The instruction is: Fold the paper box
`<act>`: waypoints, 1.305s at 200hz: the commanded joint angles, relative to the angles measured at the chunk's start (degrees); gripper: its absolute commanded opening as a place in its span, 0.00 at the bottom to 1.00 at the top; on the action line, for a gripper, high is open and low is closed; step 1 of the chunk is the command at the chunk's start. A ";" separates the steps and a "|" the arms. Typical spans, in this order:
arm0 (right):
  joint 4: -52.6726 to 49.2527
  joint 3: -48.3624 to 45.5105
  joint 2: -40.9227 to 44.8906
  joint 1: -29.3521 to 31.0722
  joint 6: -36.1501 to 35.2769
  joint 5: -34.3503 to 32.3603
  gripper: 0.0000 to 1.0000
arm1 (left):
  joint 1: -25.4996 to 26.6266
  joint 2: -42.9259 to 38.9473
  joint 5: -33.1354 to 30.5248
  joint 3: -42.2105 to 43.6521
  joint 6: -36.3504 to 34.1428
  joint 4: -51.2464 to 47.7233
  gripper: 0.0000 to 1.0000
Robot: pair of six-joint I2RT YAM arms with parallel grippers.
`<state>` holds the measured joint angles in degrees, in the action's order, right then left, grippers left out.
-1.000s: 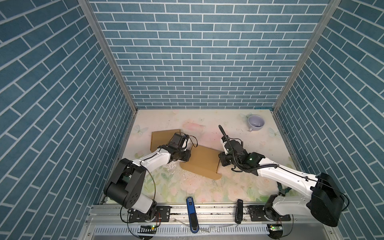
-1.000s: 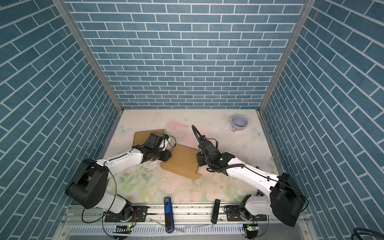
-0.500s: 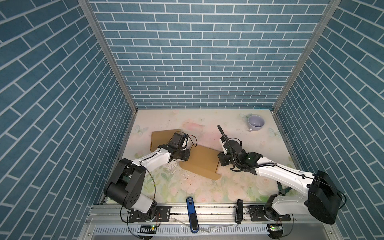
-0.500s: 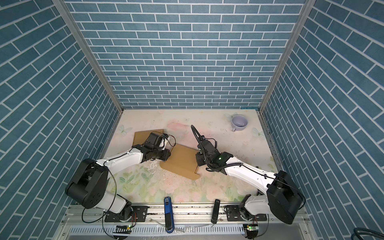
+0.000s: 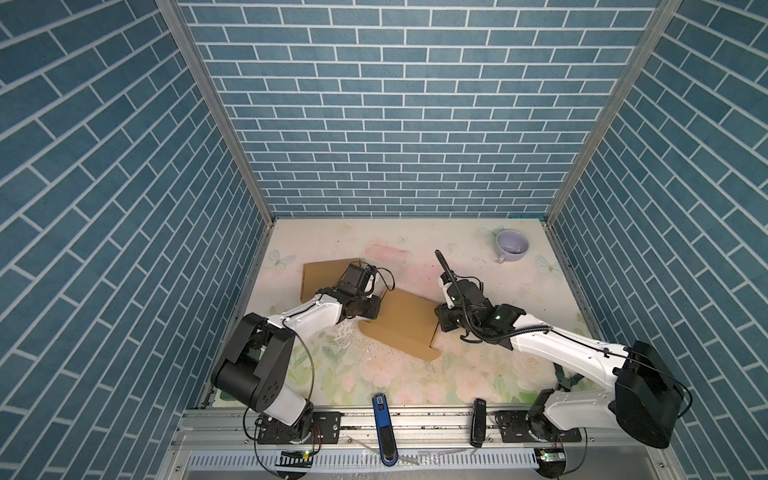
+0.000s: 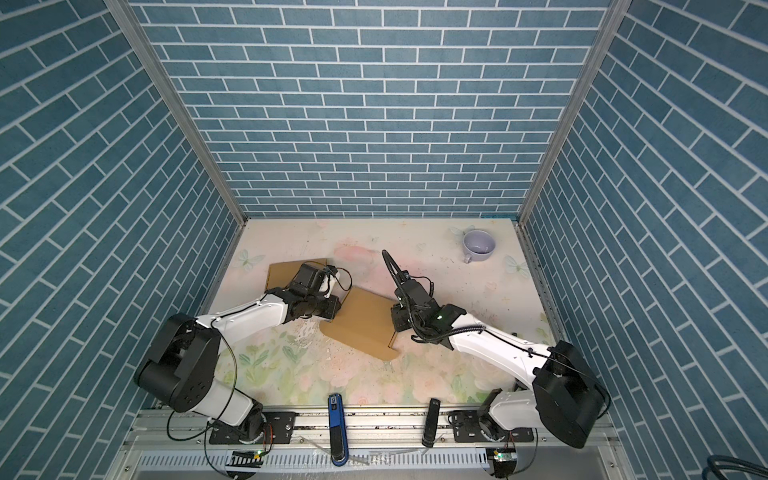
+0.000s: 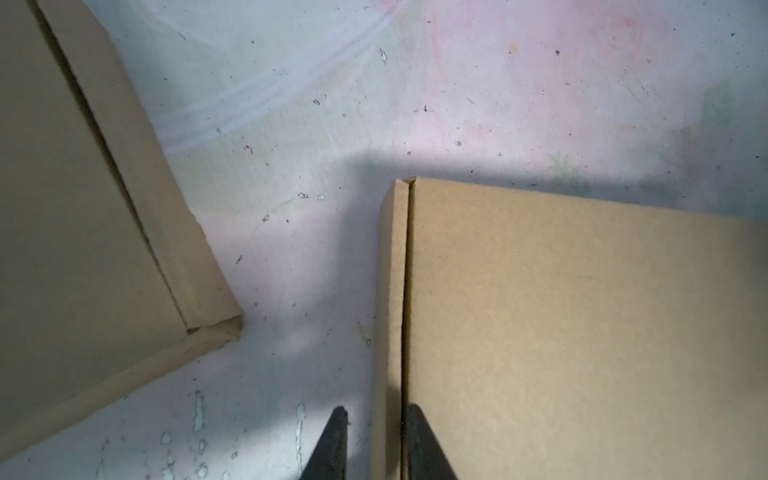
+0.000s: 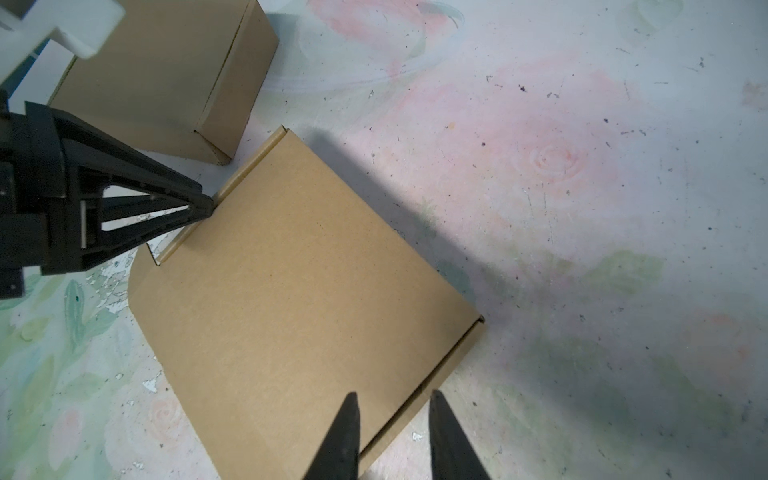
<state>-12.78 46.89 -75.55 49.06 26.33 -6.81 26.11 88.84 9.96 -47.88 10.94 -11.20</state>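
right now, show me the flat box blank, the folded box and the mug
flat box blank (image 5: 401, 326): in a top view, middle of its big panel
folded box (image 5: 322, 278): in a top view, its bare top face
mug (image 5: 512, 247): in a top view, inside of its bowl

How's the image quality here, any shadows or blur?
Left wrist view: soft focus, a shadow on the tabletop beside the flat cardboard box. Right wrist view: sharper, broad shadow past that box. Both top views: evenly lit, sharp.
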 commanded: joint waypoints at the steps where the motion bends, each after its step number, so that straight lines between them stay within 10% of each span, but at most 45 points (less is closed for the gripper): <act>1: 0.36 -1.55 -0.24 -0.27 0.39 0.01 0.29 | -0.32 1.73 -0.49 0.04 -0.31 -1.04 0.24; 102: -3.00 -3.03 5.96 -0.31 3.55 -0.41 0.36 | -1.15 2.45 0.56 1.91 2.45 1.26 0.11; 143: -6.94 -4.63 8.31 -0.17 17.16 1.96 0.53 | -1.54 1.47 0.22 3.06 3.83 1.60 0.09; 261: 12.84 -11.62 11.26 -1.04 25.58 2.40 0.78 | -1.53 1.59 1.03 3.77 4.23 3.12 0.08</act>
<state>-7.66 35.42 -63.16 48.69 48.29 -4.73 24.71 89.34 11.25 -45.08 15.22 -4.54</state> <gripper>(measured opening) 0.770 0.080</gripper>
